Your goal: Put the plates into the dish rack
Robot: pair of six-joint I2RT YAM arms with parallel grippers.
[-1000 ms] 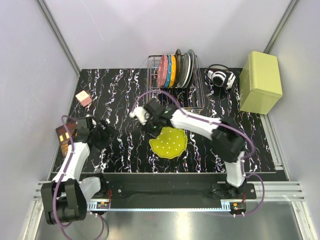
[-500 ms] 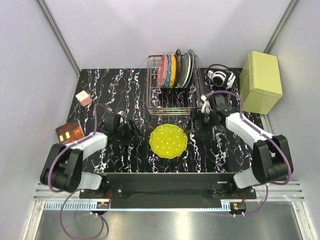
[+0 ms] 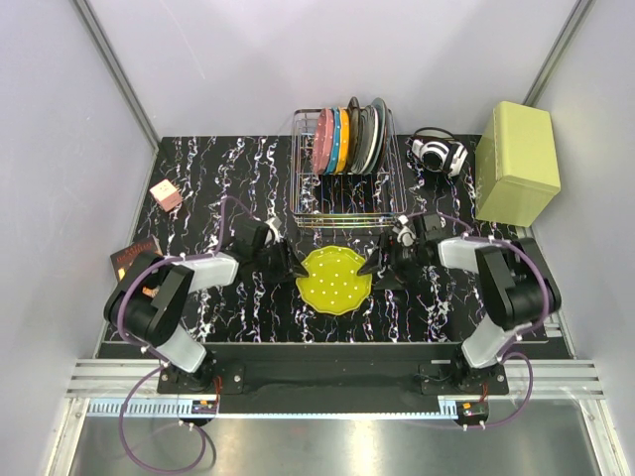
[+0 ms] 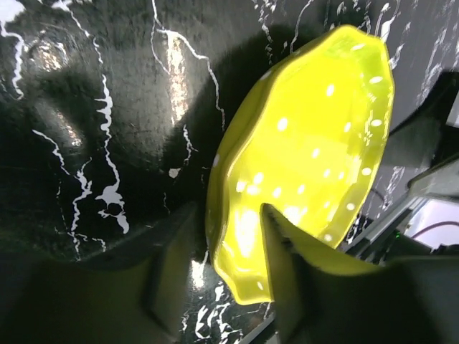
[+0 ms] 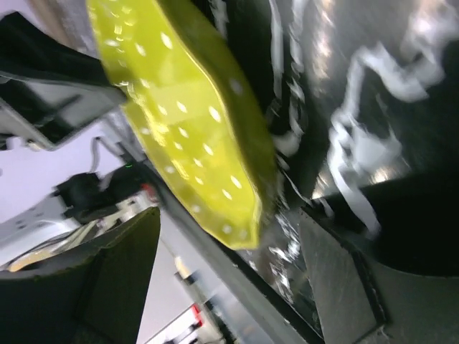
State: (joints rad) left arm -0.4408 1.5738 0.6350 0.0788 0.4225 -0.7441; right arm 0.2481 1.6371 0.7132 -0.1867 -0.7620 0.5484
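Note:
A yellow-green plate [image 3: 335, 280] with white dots lies flat on the black marbled table in front of the dish rack [image 3: 347, 220]. Pink [image 3: 323, 139], blue [image 3: 333, 139] and orange [image 3: 343, 141] plates stand upright in the rack. My left gripper [image 3: 288, 266] is at the plate's left rim. In the left wrist view its jaws [image 4: 228, 215] straddle the rim of the plate [image 4: 315, 143]; one finger lies on the inside and a small gap shows at the other. My right gripper [image 3: 382, 268] is open wide around the right rim [image 5: 237, 215] without touching it.
Grey and dark plates [image 3: 369, 134] also stand in the rack. Headphones [image 3: 439, 154] and a yellow-green box [image 3: 516, 164] sit at the back right. A pink block [image 3: 166, 194] and a small dark box [image 3: 129, 256] lie at the left.
Both arms have swung in to the plate's two sides. The right gripper has opened; the left jaws have narrowed around the rim. The plate has not moved.

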